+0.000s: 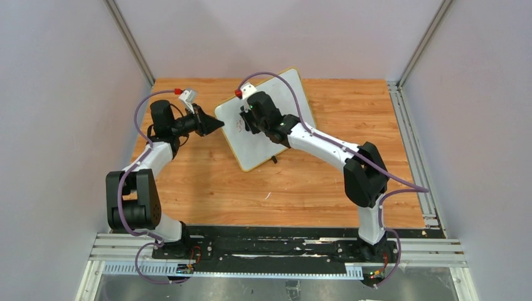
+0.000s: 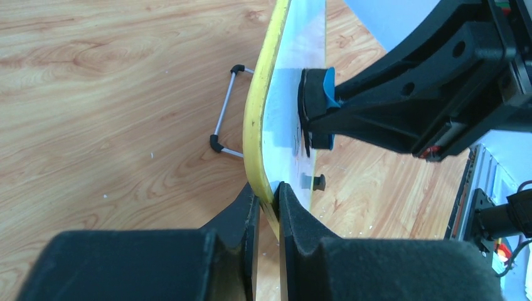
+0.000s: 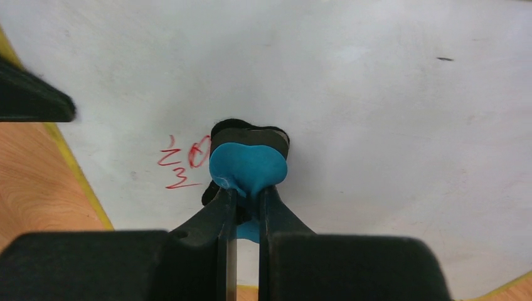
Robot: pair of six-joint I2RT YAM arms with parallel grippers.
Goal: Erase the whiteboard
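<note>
- whiteboard [image 1: 252, 150] sits slanted on the wooden bench [image 1: 207, 188], between the two sets of jaws, with one corner pointing at the left jaws.
- left jaws are clenched on the board's yellow frame [image 2: 254, 125], pinching its edge between both black pads, right at the tips.
- right jaws are clenched on a blue-and-black eraser [image 3: 248, 164]; the blue grip is squeezed between the fingers and bulges out just ahead of them.
- eraser's black pad lies flat against the white face of the board, straight ahead of the right jaws.
- red handwriting [image 3: 185, 162] lies just left of the right jaws, touching the eraser's edge; i cannot read what it says.
- one black finger [image 3: 31, 97] of the left arm shows at the board's edge, well to the left of the right jaws.
- thin wire stand [image 2: 224, 113] with black end caps rests on the bench ahead and to the left of the left jaws, on the board's back side.
- small black foot [image 2: 319, 182] sticks out from the board's lower edge, just ahead and to the right of the left jaws.
</note>
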